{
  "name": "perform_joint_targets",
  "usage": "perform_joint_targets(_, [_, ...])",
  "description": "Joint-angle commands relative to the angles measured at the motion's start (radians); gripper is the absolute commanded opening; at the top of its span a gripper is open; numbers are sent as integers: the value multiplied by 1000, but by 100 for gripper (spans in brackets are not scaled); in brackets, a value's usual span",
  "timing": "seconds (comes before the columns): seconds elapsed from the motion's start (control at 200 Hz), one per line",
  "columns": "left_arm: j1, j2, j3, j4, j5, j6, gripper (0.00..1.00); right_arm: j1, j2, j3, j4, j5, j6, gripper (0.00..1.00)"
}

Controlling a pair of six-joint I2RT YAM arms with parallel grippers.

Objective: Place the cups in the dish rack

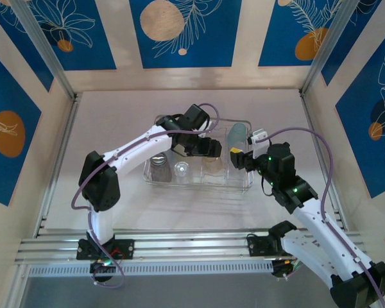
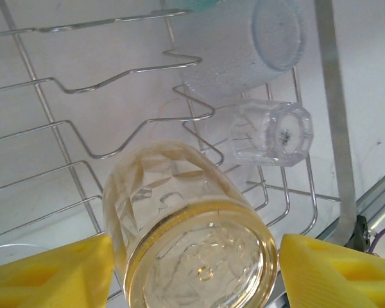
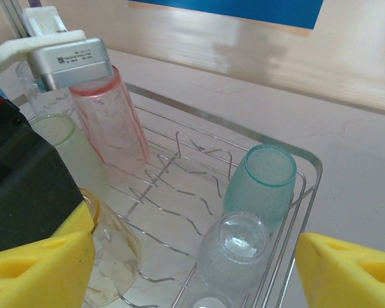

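- Placement of the amber cup (image 2: 186,237) looks like the step in hand. It sits tilted over the wires of the dish rack (image 3: 244,131), with its base turned up toward the left wrist camera.
- Left claw (image 2: 196,247) has a yellow finger at each side of that cup, with a narrow gap to be seen. Whether it pinches the cup or only flanks it, I cannot tell.
- Right claw (image 3: 196,247) is spread wide above the right end of the rack, with nothing gripped between its fingers.
- Other cups lie in the rack: a pink cup (image 3: 112,122) and a teal cup (image 3: 260,179) among the prongs (image 3: 191,142), and a clear cup (image 2: 273,131) near the amber one.
- Doing it well probably means lowering the amber cup until its rim rests firmly against a prong. Only then should the fingers part, slowly and evenly, so neither side drags it over.
- Lifting straight up afterwards seems wise. A sideways pull could topple the amber cup into the clear one.
- With the two claws this close over the rack, the right one is best held off until the left has cleared.
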Motion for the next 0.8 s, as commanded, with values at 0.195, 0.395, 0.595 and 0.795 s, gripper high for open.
perform_joint_targets(0.195, [-30, 58, 59, -81, -10, 59, 68, -99, 13, 4, -64, -145, 181, 79])
perform_joint_targets(0.395, [-36, 96, 91, -119, -30, 77, 68, -76, -46, -58, 1, -195, 124, 79])
perform_joint_targets(0.595, [-42, 120, 124, -151, -46, 86, 69, -77, -51, -58, -12, -181, 113, 79])
perform_joint_targets(0.795, [-56, 146, 172, -195, -83, 103, 68, -77, -51, -64, -8, -173, 117, 80])
